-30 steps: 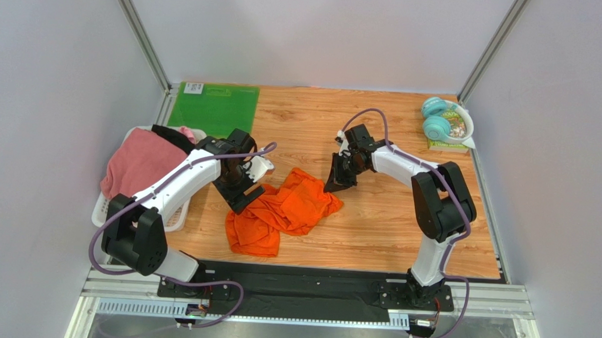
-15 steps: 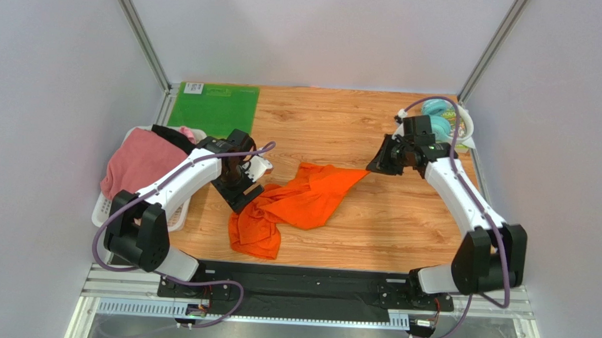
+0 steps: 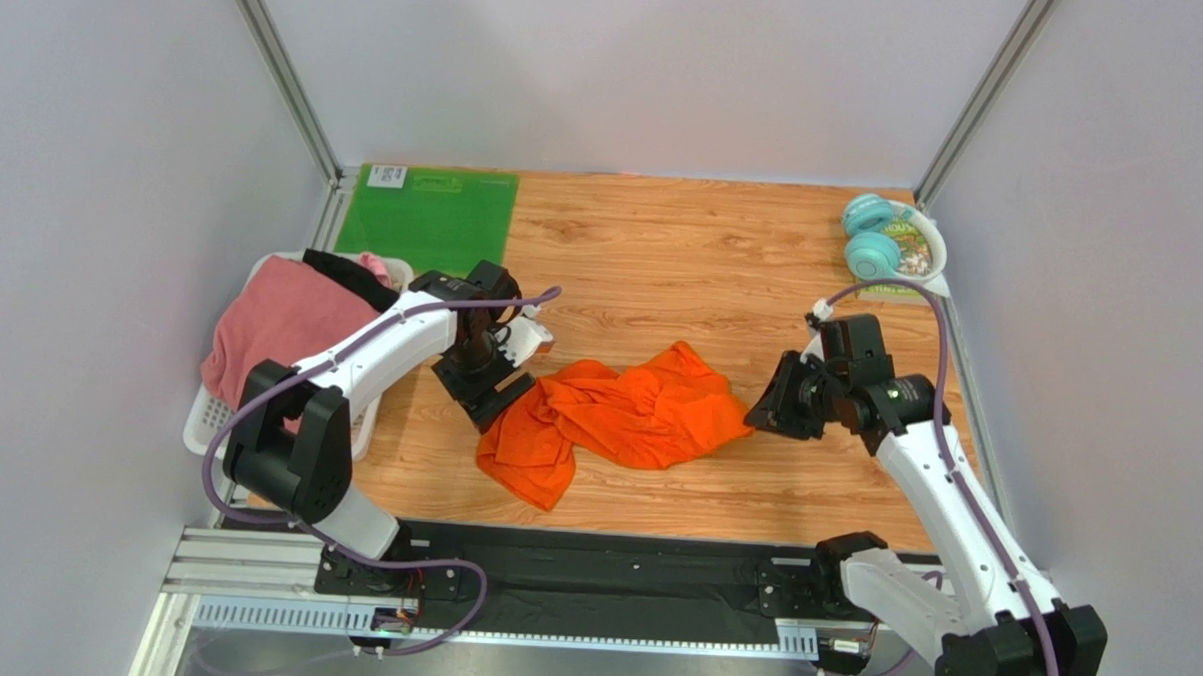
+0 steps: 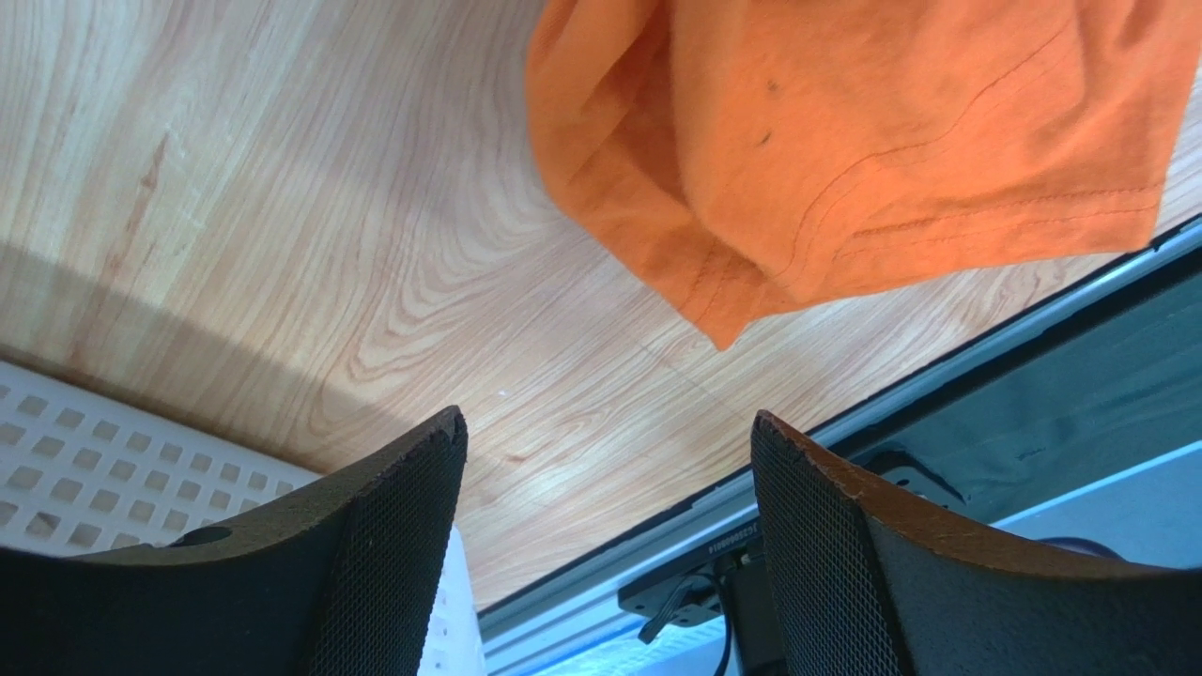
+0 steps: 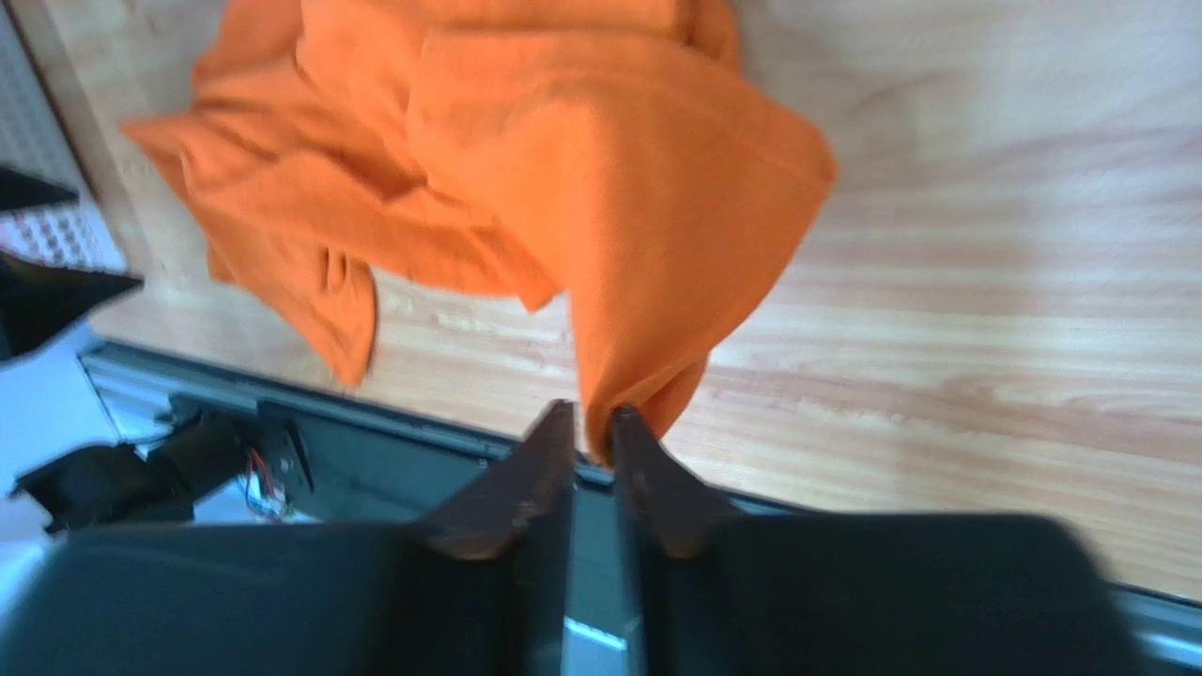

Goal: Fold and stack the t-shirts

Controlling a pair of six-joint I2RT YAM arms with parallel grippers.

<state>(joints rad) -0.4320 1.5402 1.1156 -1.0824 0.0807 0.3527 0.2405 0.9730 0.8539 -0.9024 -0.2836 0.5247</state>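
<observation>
- Table (image 3: 686, 251): wooden top, under the cloth.
- Orange t-shirt (image 3: 635, 414): crumpled, lying between the left gripper (image 4: 607, 437) and the right gripper (image 5: 590, 423); one corner reaches the right tips.
- Pink t-shirt (image 3: 278, 319): left of the left gripper.
- Left gripper: jaws wide, nothing between.
- Right gripper: jaws narrow; whether it grips the corner cannot be told.

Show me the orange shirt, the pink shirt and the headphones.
orange shirt (image 3: 635, 414), top view, middle of the crumpled cloth.
pink shirt (image 3: 274, 327), top view, its broad upper face.
headphones (image 3: 872, 258), top view, the nearer teal ear cup.
</observation>
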